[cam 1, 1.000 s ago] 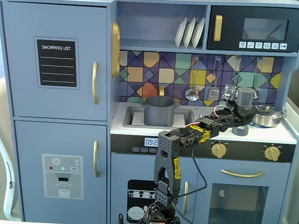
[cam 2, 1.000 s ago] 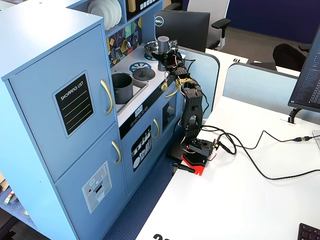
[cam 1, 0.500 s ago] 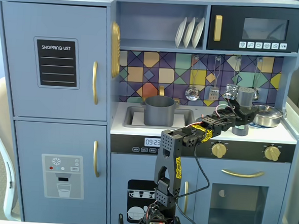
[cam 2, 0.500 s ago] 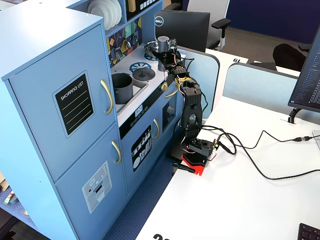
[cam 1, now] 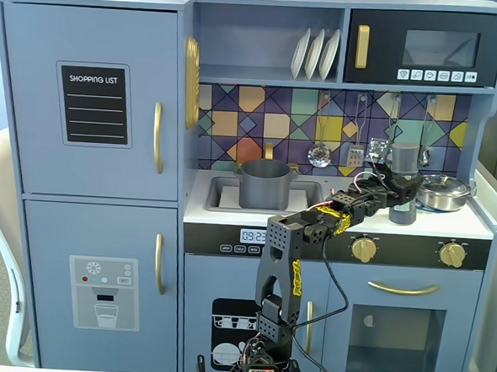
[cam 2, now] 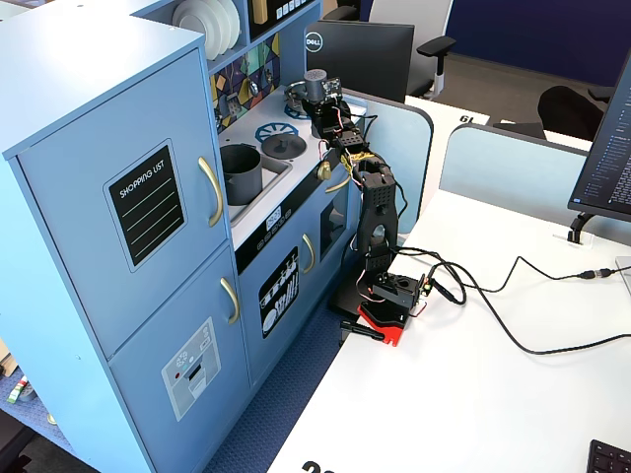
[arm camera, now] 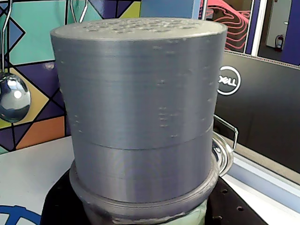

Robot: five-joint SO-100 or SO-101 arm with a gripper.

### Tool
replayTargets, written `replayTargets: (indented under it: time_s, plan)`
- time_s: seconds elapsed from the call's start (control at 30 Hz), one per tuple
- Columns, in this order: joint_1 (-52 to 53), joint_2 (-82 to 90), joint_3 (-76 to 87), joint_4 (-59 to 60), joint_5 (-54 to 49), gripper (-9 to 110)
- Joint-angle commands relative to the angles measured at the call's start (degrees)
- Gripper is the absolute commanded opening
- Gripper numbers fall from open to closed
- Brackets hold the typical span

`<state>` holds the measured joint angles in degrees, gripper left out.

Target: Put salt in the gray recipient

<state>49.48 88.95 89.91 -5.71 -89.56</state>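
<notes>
**A:** Where is the salt [cam 1: 403,180] right now?

**B:** Right at the tool [cam 1: 397,195], at the far right end of the worktop [cam 1: 461,223] in the front fixed view. In the wrist view its wide gray cap [arm camera: 140,89] fills nearly the whole picture, with a sliver of pale green label below. The tool's fingertips are hidden behind and beneath the shaker, so I cannot tell whether they are clamped on it or only flanking it.

**A:** How would you expect it to handle?

**B:** My guess is stiff, layered plastic and light. It is tall and slim with a wider cap, so probably top-heavy and easy to tip. The ridged surface should give some friction. I'd take hold on the narrow body just under the cap, so the cap's lip stops it slipping down.

**A:** And the gray recipient [cam 1: 265,184]?

**B:** Well to the left of the tool in that front view, standing upright in the sink recess [cam 1: 223,193]. From the angled fixed view its mouth [cam 2: 238,156] is open, but I cannot see whether anything is inside.

**A:** Anything else close by?

**B:** A shiny steel pan [cam 1: 444,192] sits just right of the tool, and its rim and handle show behind the shaker in the wrist view. A flat dark lid [cam 2: 283,146] lies between the tool and the pot. A ladle [cam 1: 320,154] hangs on the tiled wall behind.
</notes>
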Motion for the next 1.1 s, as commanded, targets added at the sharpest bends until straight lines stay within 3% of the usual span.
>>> replayTargets:
  time_s: [0.0, 0.17, 0.43, 0.77, 1.07]
  plan:
    - [-0.26, 2.46, -4.39, -2.29, 1.14, 0]
    - [-0.79, 4.13, -9.14, -0.53, 5.62, 0]
    - [-5.63, 10.55, -21.53, 16.44, 22.76, 0]
    - [-25.05, 19.16, -30.59, 39.46, 48.34, 0]
    - [-42.63, 20.83, -31.03, 43.77, 73.83, 0]
